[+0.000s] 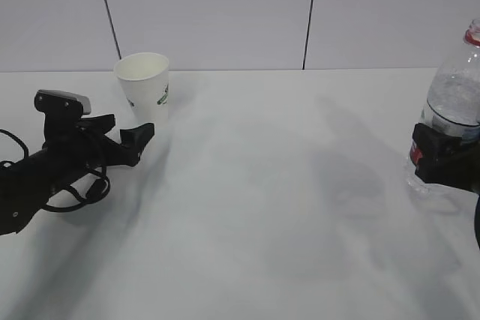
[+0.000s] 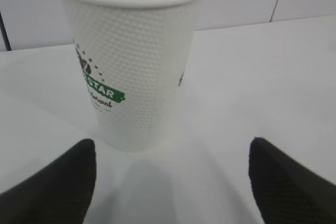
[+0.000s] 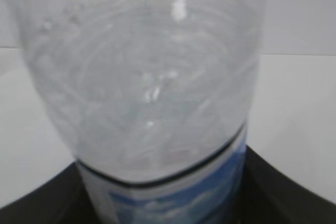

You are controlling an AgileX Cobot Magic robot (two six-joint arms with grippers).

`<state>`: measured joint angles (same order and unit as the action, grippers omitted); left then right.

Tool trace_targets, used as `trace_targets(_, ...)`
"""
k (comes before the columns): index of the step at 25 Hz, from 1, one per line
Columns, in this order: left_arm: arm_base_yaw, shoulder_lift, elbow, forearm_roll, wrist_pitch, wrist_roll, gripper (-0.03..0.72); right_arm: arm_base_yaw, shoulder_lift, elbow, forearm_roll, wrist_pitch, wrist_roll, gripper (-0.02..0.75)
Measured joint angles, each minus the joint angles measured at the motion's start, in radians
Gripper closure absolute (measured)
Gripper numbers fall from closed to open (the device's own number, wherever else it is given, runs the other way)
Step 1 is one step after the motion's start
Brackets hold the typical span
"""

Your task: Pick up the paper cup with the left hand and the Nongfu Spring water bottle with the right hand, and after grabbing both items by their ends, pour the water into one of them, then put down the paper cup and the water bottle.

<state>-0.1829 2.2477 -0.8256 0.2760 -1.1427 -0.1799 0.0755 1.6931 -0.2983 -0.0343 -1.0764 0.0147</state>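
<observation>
- White surface (image 1: 247, 207) fills the near ground in the exterior view, bare in the middle and crossed by soft grey shadows.
- At the left, the left hand (image 1: 45, 174) lies low over the surface, a black arm with looped black cables and a grey camera block on top.
- Its pincer (image 1: 127, 136) points toward the paper cup; the fingers stand wide apart with nothing between them.
- In the left wrist view the two black fingertips (image 2: 58, 187) sit at the lower corners, and the paper cup (image 2: 131, 61) stands upright just beyond them, left of the gap's centre and not touched.
- At the right edge of the exterior view, the right hand (image 1: 446, 159) is only partly seen, a black block wrapped around the label zone of the Nongfu Spring water bottle (image 1: 457, 88).
- That pincer is closed on the bottle, fingers on either side of its lower body; the right wrist view shows the clear ribbed body (image 3: 147, 77) filling the frame, with a blue-and-white label band below it and black finger parts at both lower corners.
- The bottle stands upright with its base at the surface; its red neck ring shows at the top edge.
- Further back on the left, the paper cup (image 1: 144, 88) stands on the surface, white with a green logo, well apart from the bottle.
- Behind everything runs a pale panelled wall (image 1: 225, 13) with two dark vertical seams.
</observation>
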Motion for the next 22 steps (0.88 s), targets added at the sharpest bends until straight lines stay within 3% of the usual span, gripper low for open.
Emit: trace_targets(22, 0.002, 0.089, -0.173, -0.008, -0.002, 0.051, 0.002, 0.0, 0.0, 0.0, -0.002, 0.0, -0.015, 0.286)
